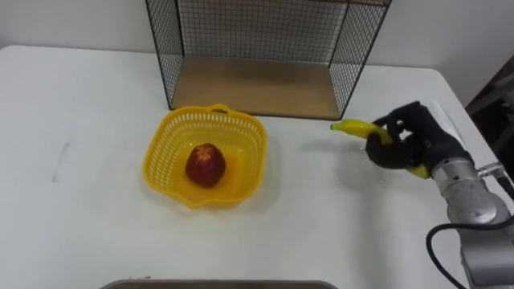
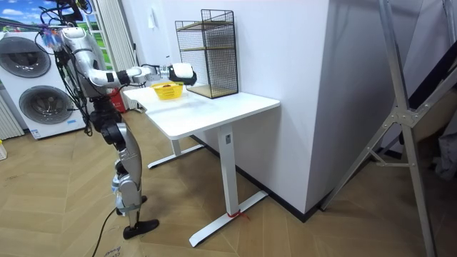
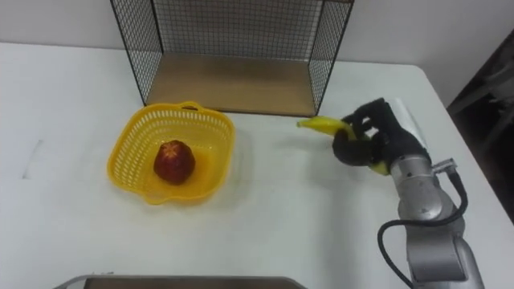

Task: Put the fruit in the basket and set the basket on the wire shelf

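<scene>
Right robot hand [image 1: 401,144]: I see it grasping banana [image 1: 353,128], right of basket [image 1: 161,152].
Banana axis: tip toward basket.
Behind basket: wire shelf [image 1: 257,88].

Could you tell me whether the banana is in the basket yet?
Out: the right hand grips the banana well right of the yellow basket.

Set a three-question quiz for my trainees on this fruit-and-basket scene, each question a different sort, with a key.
1. True or false: the banana already lies in the yellow basket.
2. Which fruit sits in the basket? A) red apple B) orange C) pear
3. Fill in: the right hand is shut on the ____.
Key: 1 false; 2 A; 3 banana.
</scene>
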{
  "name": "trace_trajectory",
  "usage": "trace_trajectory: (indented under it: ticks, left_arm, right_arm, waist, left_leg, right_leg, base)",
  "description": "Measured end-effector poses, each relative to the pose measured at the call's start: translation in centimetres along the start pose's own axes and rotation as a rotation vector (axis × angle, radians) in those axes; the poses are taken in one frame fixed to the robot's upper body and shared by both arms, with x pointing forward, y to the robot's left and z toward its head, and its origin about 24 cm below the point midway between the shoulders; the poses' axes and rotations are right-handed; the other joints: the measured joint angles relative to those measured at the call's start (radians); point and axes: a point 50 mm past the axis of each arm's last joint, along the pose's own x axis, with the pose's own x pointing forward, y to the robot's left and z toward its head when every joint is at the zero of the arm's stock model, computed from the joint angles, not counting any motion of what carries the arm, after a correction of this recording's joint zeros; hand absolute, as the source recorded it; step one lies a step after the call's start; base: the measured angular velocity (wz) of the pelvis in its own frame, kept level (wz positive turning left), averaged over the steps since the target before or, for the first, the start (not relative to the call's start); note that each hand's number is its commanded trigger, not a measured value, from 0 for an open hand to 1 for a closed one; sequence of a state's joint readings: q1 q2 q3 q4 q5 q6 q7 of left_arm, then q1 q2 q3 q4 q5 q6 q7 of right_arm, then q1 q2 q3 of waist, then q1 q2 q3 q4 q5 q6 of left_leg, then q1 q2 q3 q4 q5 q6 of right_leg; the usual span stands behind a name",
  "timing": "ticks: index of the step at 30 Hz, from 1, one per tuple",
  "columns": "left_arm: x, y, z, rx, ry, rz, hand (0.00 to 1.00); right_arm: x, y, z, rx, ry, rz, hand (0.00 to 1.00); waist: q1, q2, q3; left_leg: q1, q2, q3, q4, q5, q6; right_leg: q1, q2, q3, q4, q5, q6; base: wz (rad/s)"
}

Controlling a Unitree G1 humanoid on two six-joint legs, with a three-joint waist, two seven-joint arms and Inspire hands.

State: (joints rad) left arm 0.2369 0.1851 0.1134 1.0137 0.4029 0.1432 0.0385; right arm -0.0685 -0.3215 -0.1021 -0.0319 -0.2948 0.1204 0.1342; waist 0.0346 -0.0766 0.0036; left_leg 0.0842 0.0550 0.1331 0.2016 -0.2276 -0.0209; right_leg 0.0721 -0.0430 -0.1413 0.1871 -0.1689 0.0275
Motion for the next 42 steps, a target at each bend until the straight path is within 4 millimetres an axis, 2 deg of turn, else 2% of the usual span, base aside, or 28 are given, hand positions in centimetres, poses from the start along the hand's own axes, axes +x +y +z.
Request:
trace_trajectory:
  ticks: [3,9,11,14,17,21,26,28,29,36,39,42]
  left_arm:
    - [0.0,-0.1,-0.2,0.002,0.002,-0.005,0.00]
    - [0.0,-0.9,-0.2,0.016,-0.002,-0.026,0.00]
    - [-0.1,-1.1,-0.1,0.014,-0.003,-0.030,0.00]
    - [-0.1,-1.1,0.0,0.014,-0.005,-0.031,0.00]
    - [-0.1,-1.1,0.0,0.015,-0.005,-0.030,0.00]
    - [0.0,-1.4,0.5,0.039,-0.021,-0.037,0.00]
    - [0.1,-1.4,1.4,0.038,-0.041,-0.046,0.00]
    - [0.1,-1.3,1.6,0.040,-0.045,-0.046,0.00]
    - [0.1,-1.3,1.7,0.040,-0.047,-0.046,0.00]
    - [0.3,-1.2,3.0,0.073,-0.074,-0.046,0.00]
    - [0.3,-1.2,3.3,0.076,-0.078,-0.044,0.00]
    - [0.3,-1.2,3.3,0.075,-0.072,-0.048,0.00]
  right_arm:
    - [-0.1,-0.3,1.4,0.052,-0.071,-0.008,1.00]
    - [-0.3,-0.7,3.0,0.044,-0.147,-0.026,1.00]
    - [-0.4,-0.6,3.4,0.046,-0.162,-0.029,1.00]
    - [-0.4,-0.3,3.8,0.066,-0.175,-0.028,1.00]
    - [-0.4,0.1,4.3,0.070,-0.197,-0.015,1.00]
    - [-0.5,2.0,5.6,0.062,-0.248,0.088,1.00]
    - [-0.6,3.6,6.0,0.008,-0.253,0.200,1.00]
    - [-0.5,4.0,6.3,-0.014,-0.260,0.221,1.00]
    - [-0.4,4.1,6.6,-0.009,-0.269,0.229,1.00]
    - [0.0,6.1,8.8,-0.004,-0.335,0.308,1.00]
    - [0.0,6.5,9.2,-0.016,-0.351,0.339,1.00]
    - [0.2,6.7,9.2,-0.019,-0.338,0.344,1.00]
  waist:
    - [0.000,-0.012,0.0037]
    - [0.003,-0.008,0.0041]
    - [0.004,-0.003,0.0025]
    - [0.007,0.006,-0.0087]
    - [0.023,0.014,-0.0079]
    - [0.032,0.016,-0.0059]
    - [0.055,0.014,-0.0035]
    - [0.058,0.012,-0.0010]
    - [0.059,0.012,0.0031]
    - [0.094,0.011,0.0035]
    - [0.109,0.004,0.0007]
    - [0.116,0.002,0.0011]
  left_leg:
    - [-0.005,0.000,0.000,0.001,0.000,0.000]
    - [-0.007,0.000,0.001,0.000,0.000,0.000]
    - [-0.008,0.001,0.001,0.001,0.000,0.000]
    - [-0.006,0.002,0.003,0.001,0.000,0.000]
    - [-0.004,0.002,0.005,0.002,0.000,0.000]
    - [-0.005,0.002,0.003,0.001,0.000,-0.001]
    - [-0.006,0.002,0.001,0.001,0.000,-0.001]
    - [-0.006,0.002,0.001,-0.001,0.000,-0.001]
    - [-0.007,0.002,0.001,-0.002,0.000,-0.001]
    - [-0.016,0.002,0.001,-0.005,0.000,-0.001]
    - [-0.025,0.001,-0.002,-0.003,0.000,-0.001]
    - [-0.027,0.000,-0.006,-0.003,0.000,0.000]
  right_leg:
    - [-0.001,0.000,0.001,-0.001,0.000,0.000]
    - [-0.002,0.001,0.002,0.001,0.000,0.000]
    - [-0.002,0.002,0.002,0.001,0.001,-0.002]
    - [-0.002,0.002,0.002,0.002,0.001,-0.002]
    - [0.000,0.002,0.003,0.003,0.002,-0.002]
    - [0.000,0.002,0.000,0.002,0.002,-0.002]
    - [0.000,0.002,-0.001,0.003,0.002,-0.002]
    - [0.000,0.002,0.000,0.002,0.002,-0.002]
    - [-0.002,0.002,0.000,0.002,0.002,-0.002]
    - [-0.011,0.002,-0.002,0.001,0.002,-0.002]
    - [-0.019,0.001,-0.005,0.001,0.002,-0.002]
    - [-0.019,0.000,-0.011,0.000,0.002,-0.002]
  base:
    - [0.00]
    - [0.00]
    - [0.00]
    - [0.00]
    - [0.00]
    - [0.00]
    - [0.00]
    - [0.00]
    - [0.00]
    - [0.00]
    - [0.02]
    - [0.04]
